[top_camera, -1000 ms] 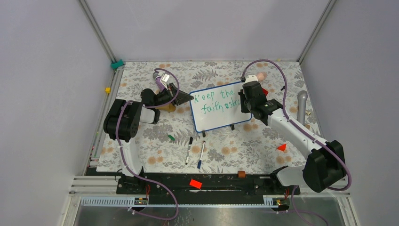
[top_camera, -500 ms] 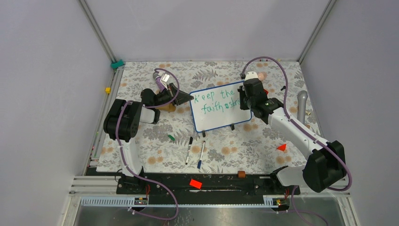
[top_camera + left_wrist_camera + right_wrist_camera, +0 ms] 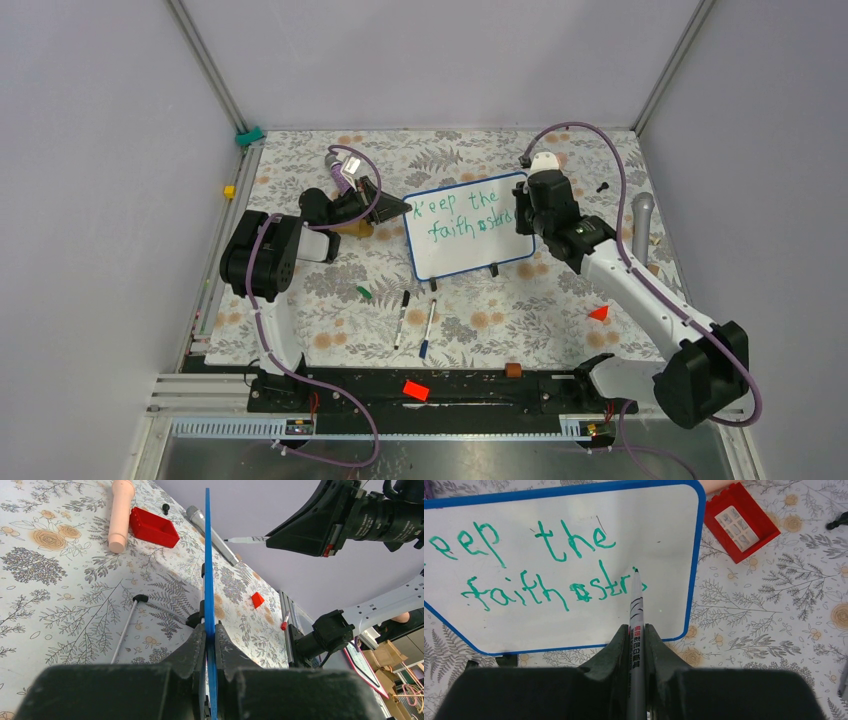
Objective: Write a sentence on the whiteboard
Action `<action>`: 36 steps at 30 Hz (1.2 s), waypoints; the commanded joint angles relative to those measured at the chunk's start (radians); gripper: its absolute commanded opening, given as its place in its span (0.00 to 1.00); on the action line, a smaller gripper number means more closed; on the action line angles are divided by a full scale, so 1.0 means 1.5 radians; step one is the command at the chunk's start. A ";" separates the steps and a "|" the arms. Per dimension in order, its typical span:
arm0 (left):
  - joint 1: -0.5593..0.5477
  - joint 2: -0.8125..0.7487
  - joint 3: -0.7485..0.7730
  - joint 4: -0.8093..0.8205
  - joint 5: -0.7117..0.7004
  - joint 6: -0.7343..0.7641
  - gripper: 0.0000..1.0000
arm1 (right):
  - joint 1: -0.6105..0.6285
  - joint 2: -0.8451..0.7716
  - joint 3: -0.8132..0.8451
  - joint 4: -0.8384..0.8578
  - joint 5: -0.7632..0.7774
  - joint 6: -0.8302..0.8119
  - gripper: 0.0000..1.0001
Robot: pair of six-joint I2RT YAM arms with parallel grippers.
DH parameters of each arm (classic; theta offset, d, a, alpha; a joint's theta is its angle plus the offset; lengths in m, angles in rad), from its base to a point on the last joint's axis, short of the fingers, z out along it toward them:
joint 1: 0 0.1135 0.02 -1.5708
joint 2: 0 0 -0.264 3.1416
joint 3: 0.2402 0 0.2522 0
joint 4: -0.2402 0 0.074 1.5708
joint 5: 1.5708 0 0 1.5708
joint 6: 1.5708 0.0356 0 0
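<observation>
The whiteboard [image 3: 470, 255] with a blue rim stands on the floral table; it also shows in the right wrist view [image 3: 549, 625] and edge-on in the left wrist view [image 3: 207, 555]. The green sentence [image 3: 539, 560] reads "eep the / faith str" in that view. My left gripper [image 3: 209, 630] is shut on the board's left edge, also seen from above [image 3: 385, 208]. My right gripper [image 3: 636, 632] is shut on a white marker [image 3: 636, 610]; its tip sits just off the last green stroke. The right gripper [image 3: 527, 215] is at the board's right end.
Two pens [image 3: 402, 312] [image 3: 428, 325] and a green cap [image 3: 364, 292] lie in front of the board. A red box [image 3: 741, 522], a peach cylinder [image 3: 120, 515] and a grey microphone [image 3: 642, 225] lie behind and right. Red bits [image 3: 599, 313] [image 3: 414, 389] lie nearer.
My right gripper rose a little with the marker; the writing looks unchanged. The left arm and board stayed still.
</observation>
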 commanded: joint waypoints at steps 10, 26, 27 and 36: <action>-0.009 -0.015 -0.001 0.030 0.050 0.037 0.00 | -0.017 0.008 0.002 0.010 0.012 0.003 0.00; -0.009 -0.014 -0.001 0.030 0.051 0.035 0.00 | -0.024 0.046 -0.019 0.026 0.003 0.013 0.00; -0.008 -0.014 0.000 0.030 0.051 0.035 0.00 | -0.024 0.043 -0.026 0.026 0.001 0.015 0.00; -0.008 -0.014 -0.001 0.030 0.051 0.035 0.00 | -0.024 0.036 -0.041 0.029 -0.002 0.020 0.00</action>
